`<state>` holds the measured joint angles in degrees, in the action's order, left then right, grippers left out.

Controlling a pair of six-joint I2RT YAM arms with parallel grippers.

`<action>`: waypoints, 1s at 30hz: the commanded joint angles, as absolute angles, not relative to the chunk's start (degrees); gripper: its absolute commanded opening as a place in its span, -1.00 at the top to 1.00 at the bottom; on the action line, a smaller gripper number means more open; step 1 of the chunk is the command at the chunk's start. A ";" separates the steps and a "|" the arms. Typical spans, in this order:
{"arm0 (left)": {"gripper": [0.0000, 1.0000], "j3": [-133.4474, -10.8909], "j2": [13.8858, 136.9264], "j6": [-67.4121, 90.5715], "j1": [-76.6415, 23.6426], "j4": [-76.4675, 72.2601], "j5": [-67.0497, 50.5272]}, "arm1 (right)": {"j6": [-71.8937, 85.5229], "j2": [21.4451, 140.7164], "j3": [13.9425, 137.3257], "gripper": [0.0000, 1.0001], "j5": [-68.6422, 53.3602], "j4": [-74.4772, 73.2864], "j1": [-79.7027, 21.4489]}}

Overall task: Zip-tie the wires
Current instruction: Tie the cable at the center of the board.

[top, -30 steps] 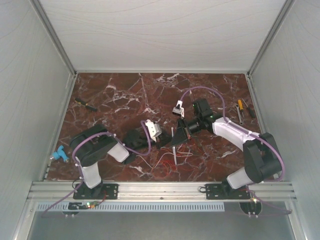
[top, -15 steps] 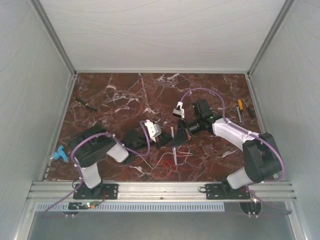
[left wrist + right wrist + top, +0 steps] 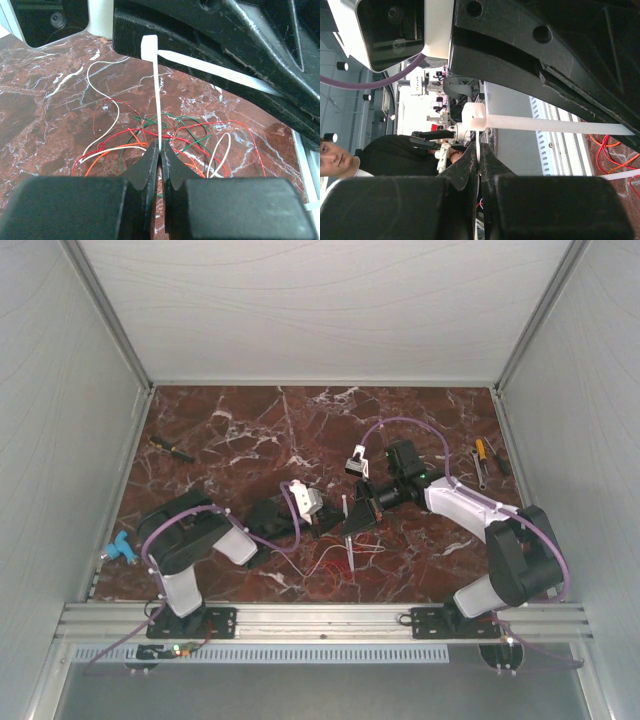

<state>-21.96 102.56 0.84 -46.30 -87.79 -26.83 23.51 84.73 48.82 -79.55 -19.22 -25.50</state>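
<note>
The zip tie (image 3: 158, 105) is a pale strip held above the table between both grippers; its square head (image 3: 149, 47) sits at the top. My left gripper (image 3: 160, 150) is shut on the thin strip hanging down from the head. My right gripper (image 3: 479, 152) is shut on the strip just below the head (image 3: 473, 116). In the top view both grippers meet mid-table, left (image 3: 335, 521) and right (image 3: 357, 513). The wires (image 3: 150, 142), red, orange, white and green loops, lie loose on the marble under the tie (image 3: 335, 565). I cannot tell whether the tie goes round them.
A black and yellow screwdriver (image 3: 172, 448) lies at the far left. Hand tools (image 3: 483, 461) lie at the far right by the wall. A blue object (image 3: 118, 550) sits on the table by its left edge. The metal rail (image 3: 320, 620) runs along the near edge.
My right gripper has barely moved. The left arm and the wires have not visibly moved.
</note>
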 commanded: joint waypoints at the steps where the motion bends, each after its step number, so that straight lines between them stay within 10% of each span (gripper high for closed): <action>1: 1.00 -22.20 100.99 -1.55 -46.67 -93.34 -28.38 | 24.30 84.43 50.69 1.00 -81.34 -18.85 -25.46; 30: 1.00 -20.36 99.05 -7.55 -48.53 -92.56 -27.47 | 27.83 83.23 49.82 1.00 -82.44 -17.21 -25.51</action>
